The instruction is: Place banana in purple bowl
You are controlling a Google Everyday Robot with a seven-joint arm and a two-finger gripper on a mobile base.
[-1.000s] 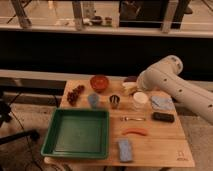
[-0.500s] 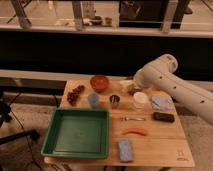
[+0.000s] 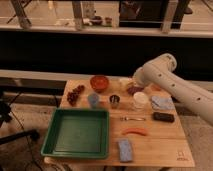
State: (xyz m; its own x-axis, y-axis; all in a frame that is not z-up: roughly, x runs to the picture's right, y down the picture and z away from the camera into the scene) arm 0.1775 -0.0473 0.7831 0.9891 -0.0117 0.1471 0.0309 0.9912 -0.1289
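Note:
The purple bowl (image 3: pixel 134 90) sits at the back of the wooden table (image 3: pixel 160 150), partly covered by my white arm. My gripper (image 3: pixel 131 83) is at the arm's tip, high over the bowl's far left rim, mostly hidden by the arm. A pale cream piece shows at that tip just left of the bowl. I cannot tell whether it is part of my gripper or a separate thing, held or resting on the table.
An orange-red bowl (image 3: pixel 99 82), dark red grapes (image 3: pixel 75 94), a blue-grey cup (image 3: pixel 93 100), a metal cup (image 3: pixel 114 101) and a white cup (image 3: pixel 140 100) stand nearby. A green tray (image 3: pixel 77 132), a fork (image 3: pixel 132 118), an orange-red sausage (image 3: pixel 135 131), a blue sponge (image 3: pixel 125 149), a blue cloth (image 3: pixel 161 102) and a dark block (image 3: pixel 163 117) lie in front.
My arm has shifted a little to the left, and its tip now covers less of the purple bowl. Nothing else on the table has moved.

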